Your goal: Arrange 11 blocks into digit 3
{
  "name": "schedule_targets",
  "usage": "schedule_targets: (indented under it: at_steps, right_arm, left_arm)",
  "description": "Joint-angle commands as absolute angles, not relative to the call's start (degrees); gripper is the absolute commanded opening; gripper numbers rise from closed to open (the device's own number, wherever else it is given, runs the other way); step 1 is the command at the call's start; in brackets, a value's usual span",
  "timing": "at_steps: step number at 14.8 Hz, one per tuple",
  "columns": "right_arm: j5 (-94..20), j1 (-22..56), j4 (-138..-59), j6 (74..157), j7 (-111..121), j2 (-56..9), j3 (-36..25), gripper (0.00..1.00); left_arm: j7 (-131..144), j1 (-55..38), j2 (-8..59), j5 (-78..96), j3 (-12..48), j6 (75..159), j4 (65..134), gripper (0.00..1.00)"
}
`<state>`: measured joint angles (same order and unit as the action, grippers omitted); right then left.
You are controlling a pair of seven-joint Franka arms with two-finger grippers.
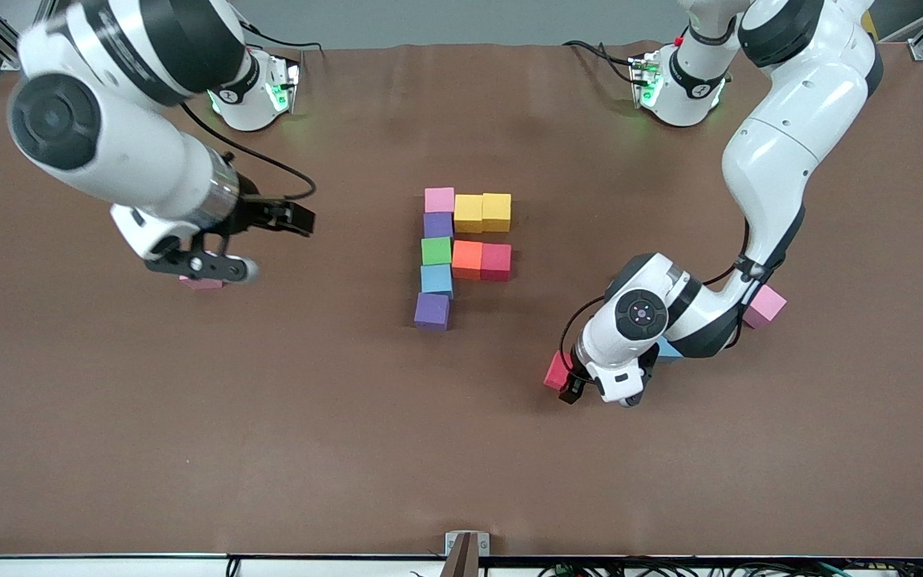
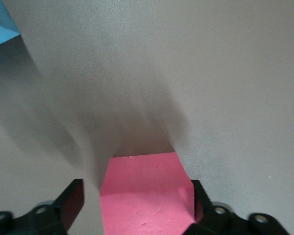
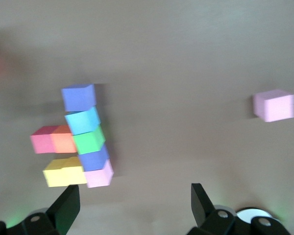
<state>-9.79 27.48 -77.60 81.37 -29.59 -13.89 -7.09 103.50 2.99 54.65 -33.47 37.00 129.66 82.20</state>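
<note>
1. Risk: the left gripper [image 2: 134, 193] sits off-centre on the red block [image 1: 555, 370], low in frame at the left arm's end. Squeezing could shove or twist it.
2. Risk: placing it could bump the figure [image 1: 437, 250] at mid-frame, which lacks two cubes.
3. Pose: left arm folded low, gripper open astride the block on the counter [image 1: 269, 449], nothing clamped.
4. The right gripper [image 1: 207, 268] moves wide open and empty high over the counter.

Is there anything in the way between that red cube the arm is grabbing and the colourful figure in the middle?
Nothing visible. The left tool straddles the red block; bare tabletop lies between it and the figure's purple end cube. The loose pink block and a light blue block sit off that path.
</note>
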Motion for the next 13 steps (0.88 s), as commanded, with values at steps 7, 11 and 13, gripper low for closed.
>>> schedule_targets:
  at_steps: [7,11,13]
  right_arm:
    - [-6.7,15.4,-97.5,82.2,-14.1,6.3,-6.2,1.0]
    - [-3.2,11.2,-97.8,82.3,-7.7,7.4,-6.2,1.0]
    - [-1.5,9.0,-97.6,82.4,-4.8,8.0,-6.2,1.0]
  left_arm:
    - [122.1,-3.3,53.6,-30.9,36.6,129.5,80.9,0.24]
    - [136.6,-8.8,53.8,-31.0,36.5,129.5,80.9,0.25]
    - [142.4,-11.4,53.7,-31.0,36.5,129.5,80.9,0.25]
